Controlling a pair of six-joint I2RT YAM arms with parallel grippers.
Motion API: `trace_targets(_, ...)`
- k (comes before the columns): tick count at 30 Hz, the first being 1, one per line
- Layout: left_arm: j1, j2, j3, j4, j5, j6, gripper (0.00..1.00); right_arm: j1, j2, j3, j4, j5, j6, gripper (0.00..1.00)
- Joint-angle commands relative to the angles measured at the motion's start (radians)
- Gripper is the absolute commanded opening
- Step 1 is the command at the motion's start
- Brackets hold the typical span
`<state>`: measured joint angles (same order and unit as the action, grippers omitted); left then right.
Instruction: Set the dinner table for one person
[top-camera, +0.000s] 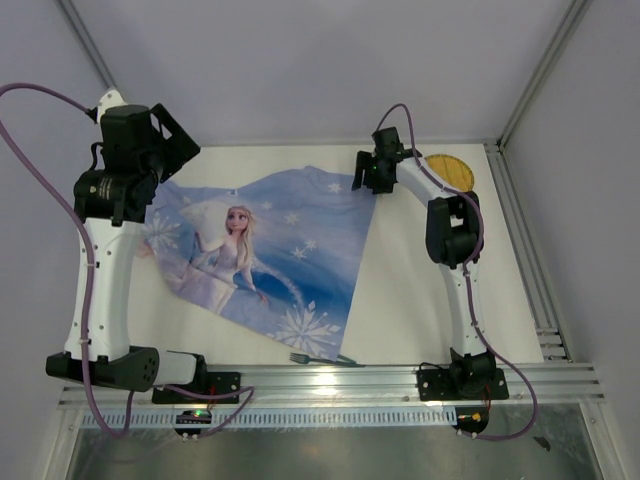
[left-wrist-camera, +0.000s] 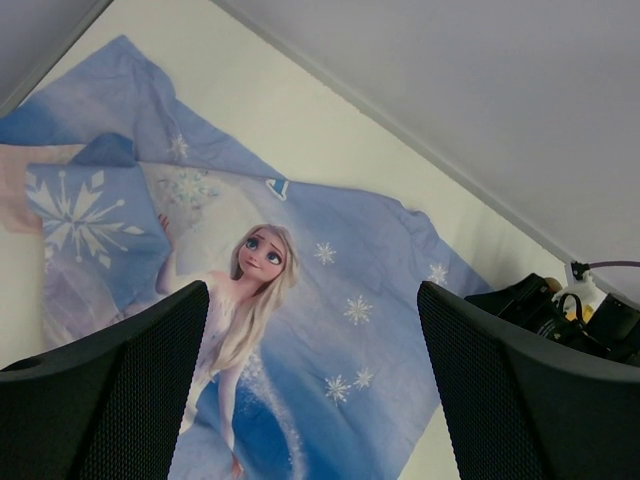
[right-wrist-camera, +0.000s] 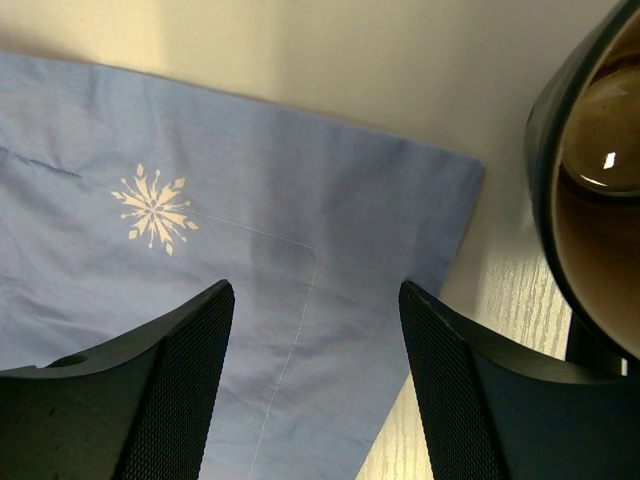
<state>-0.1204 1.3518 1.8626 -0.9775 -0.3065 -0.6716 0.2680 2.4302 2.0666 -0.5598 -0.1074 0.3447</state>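
Dinner table (top-camera: 420, 300) is partly hidden under the Elsa cloth (top-camera: 280, 250), and the fork (top-camera: 320, 358) at its near corner is hard to make out. Left gripper (left-wrist-camera: 312, 330) and right gripper (right-wrist-camera: 315, 330) are both spread, empty.

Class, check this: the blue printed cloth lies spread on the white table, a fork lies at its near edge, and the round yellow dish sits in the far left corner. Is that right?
Not quite. The round yellow dish sits in the far right corner of the table, as the top external view shows. The cloth and fork are as stated.
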Motion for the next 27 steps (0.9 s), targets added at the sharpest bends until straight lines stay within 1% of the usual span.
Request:
trace_targets(1, -0.001, -0.025, 0.024, -0.01, -0.014, 0.015, 0.88, -0.015, 0.03, 0.015, -0.035, 0.02, -0.029, 0.72)
trace_targets(6, -0.001, -0.034, 0.021, -0.018, -0.031, 0.024, 0.88, -0.03, 0.032, 0.021, -0.038, 0.041, -0.03, 0.72)
trace_targets(10, -0.001, -0.036, 0.023, -0.024, -0.031, 0.029, 0.88, -0.065, 0.029, 0.021, -0.042, 0.038, -0.03, 0.72)
trace_targets(15, -0.001, -0.026, 0.015, -0.017, -0.014, 0.02, 0.88, -0.104, 0.027, 0.01, -0.029, -0.005, -0.016, 0.72)
trace_targets(21, -0.001, -0.02, 0.01, -0.01, -0.003, 0.01, 0.88, -0.104, 0.013, -0.019, -0.012, -0.029, -0.021, 0.72)
trace_targets(27, -0.001, -0.029, -0.023, 0.006, 0.0, 0.009, 0.88, -0.099, -0.022, -0.086, 0.03, -0.097, -0.013, 0.72)
